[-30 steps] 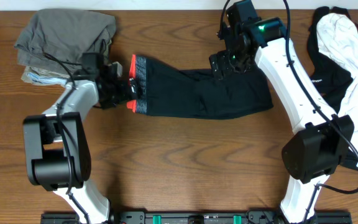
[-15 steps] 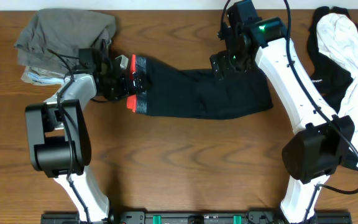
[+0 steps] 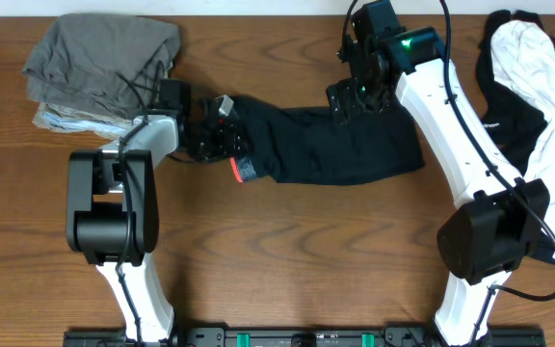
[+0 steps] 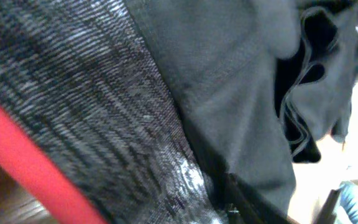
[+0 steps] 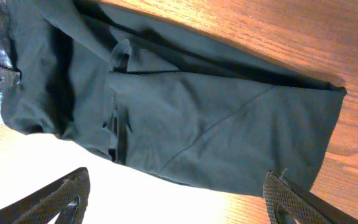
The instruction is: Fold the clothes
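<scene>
A black garment [image 3: 335, 145] with a grey and red waistband [image 3: 239, 166] lies across the middle of the wooden table. My left gripper [image 3: 218, 130] sits on its left end, closing on the bunched waistband. The left wrist view is filled by that grey band [image 4: 104, 124], its red stripe [image 4: 23, 162] and black cloth, which hide the fingers. My right gripper [image 3: 355, 96] hovers open over the garment's upper right part. In the right wrist view the black garment [image 5: 185, 112] lies flat beyond the right gripper [image 5: 176, 180], whose jaws stand wide apart and hold nothing.
A folded stack of grey-olive clothes [image 3: 99, 58] rests at the back left, with a pale item [image 3: 66, 118] beneath it. A heap of white and black clothes [image 3: 538, 87] lies at the right edge. Bare wood [image 3: 306, 251] lies in front of the garment.
My left gripper began closing on the waistband and moved right, dragging that end over the garment. The right arm has stayed in place, open.
</scene>
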